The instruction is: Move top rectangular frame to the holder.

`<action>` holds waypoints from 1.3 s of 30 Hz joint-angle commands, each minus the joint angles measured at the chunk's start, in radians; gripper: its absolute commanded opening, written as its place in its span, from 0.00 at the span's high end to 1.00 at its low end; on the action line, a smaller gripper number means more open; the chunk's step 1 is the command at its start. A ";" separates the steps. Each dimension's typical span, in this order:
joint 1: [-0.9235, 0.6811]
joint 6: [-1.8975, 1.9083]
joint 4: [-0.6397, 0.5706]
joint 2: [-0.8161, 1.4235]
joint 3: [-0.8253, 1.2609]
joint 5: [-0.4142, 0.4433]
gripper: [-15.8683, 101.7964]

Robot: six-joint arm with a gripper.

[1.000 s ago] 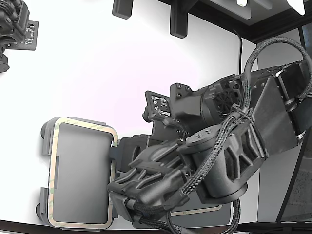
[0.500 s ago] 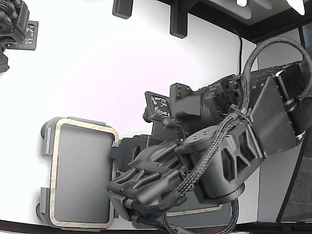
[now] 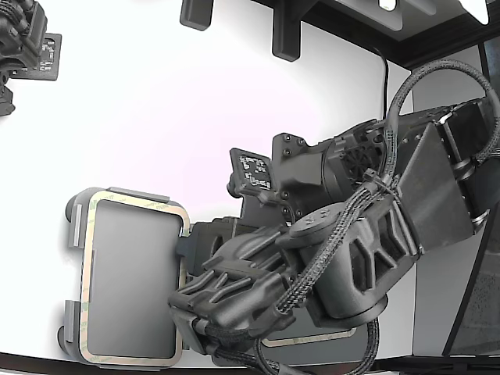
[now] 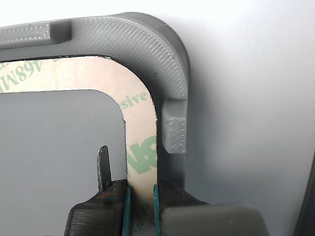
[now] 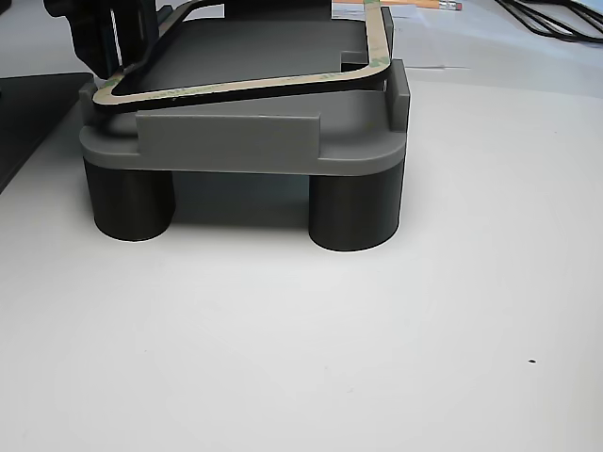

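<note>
The top rectangular frame [image 3: 133, 283] still lies tilted on the holder [image 3: 72, 234] as the arm shifted slightly.

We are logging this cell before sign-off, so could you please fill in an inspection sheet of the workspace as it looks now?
Surface: white table, mostly bare.
Job's things: large tan frame lies on the grey holder; in the other view the frame looks tilted, not fully seated inside the raised tabs.
Clutter: part of a second tan frame under the arm; pencil at the far edge.
Gripper: gripper closed on the frame's side strip.
Cables: braided cable loop on the arm; black leads on the table.
Surroundings: second arm in the exterior view's upper left corner.
</note>
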State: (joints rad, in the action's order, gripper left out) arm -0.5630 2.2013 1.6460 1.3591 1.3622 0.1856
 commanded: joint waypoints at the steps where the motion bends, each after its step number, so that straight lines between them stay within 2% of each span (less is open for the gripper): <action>1: 0.014 -0.002 0.009 0.020 -0.025 0.000 0.90; 19: 0.015 0.005 0.009 0.025 -0.018 0.000 0.89; 20: 0.015 0.005 0.009 0.025 -0.020 0.000 0.87; 21: 0.015 0.000 0.009 0.025 -0.023 0.005 0.80; 22: 0.015 -0.008 0.009 0.025 -0.026 0.006 0.60; 24: 0.015 -0.023 0.009 0.026 -0.029 0.011 0.04; 28: 0.012 -0.044 0.009 0.032 -0.054 0.035 0.02; 31: 0.003 -0.118 0.008 0.038 -0.121 0.098 0.02; 36: -0.021 -0.511 -0.038 0.112 -0.225 0.287 0.02; 39: -0.020 -0.851 -0.169 0.265 -0.078 0.402 0.02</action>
State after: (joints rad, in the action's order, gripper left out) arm -0.5921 1.7441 1.5708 1.4834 1.1658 0.4863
